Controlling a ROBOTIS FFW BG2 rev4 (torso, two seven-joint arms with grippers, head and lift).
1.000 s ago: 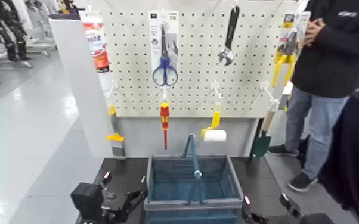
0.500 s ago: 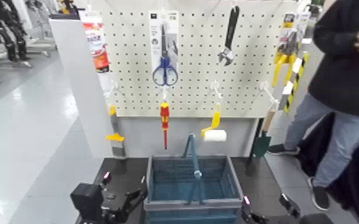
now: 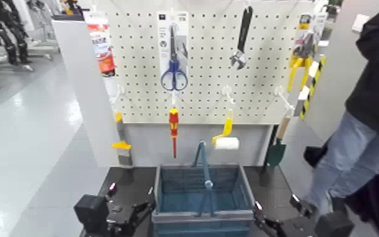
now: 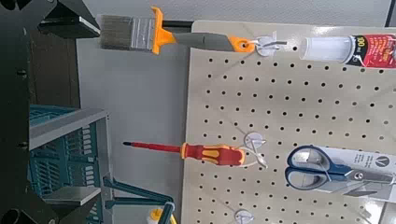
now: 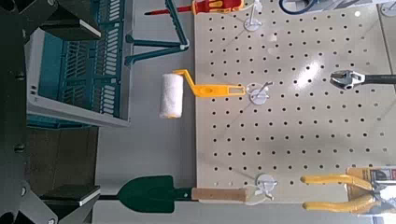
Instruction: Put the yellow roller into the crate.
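Note:
The yellow roller (image 3: 225,135) hangs on a pegboard hook, its white sleeve (image 3: 227,144) just above the far rim of the crate. It also shows in the right wrist view (image 5: 201,91). The blue-grey crate (image 3: 247,189) stands on the dark table below the board with its hoop handle upright, and shows in both wrist views (image 4: 62,159) (image 5: 78,75). My left gripper (image 3: 131,198) is open and empty, low at the crate's left. My right gripper (image 3: 275,205) is open and empty, low at the crate's right. Both are well below the roller.
The pegboard also holds blue scissors (image 3: 174,74), a wrench (image 3: 241,38), a red-and-yellow screwdriver (image 3: 174,126), yellow-handled pliers (image 3: 300,60), a paintbrush (image 3: 120,144) and a green trowel (image 3: 277,146). A person (image 3: 374,113) stands close at the right.
The person has stepped further to the right. My right arm has shifted a little and shows more at the bottom right. The roller, the crate and my left arm have not moved.

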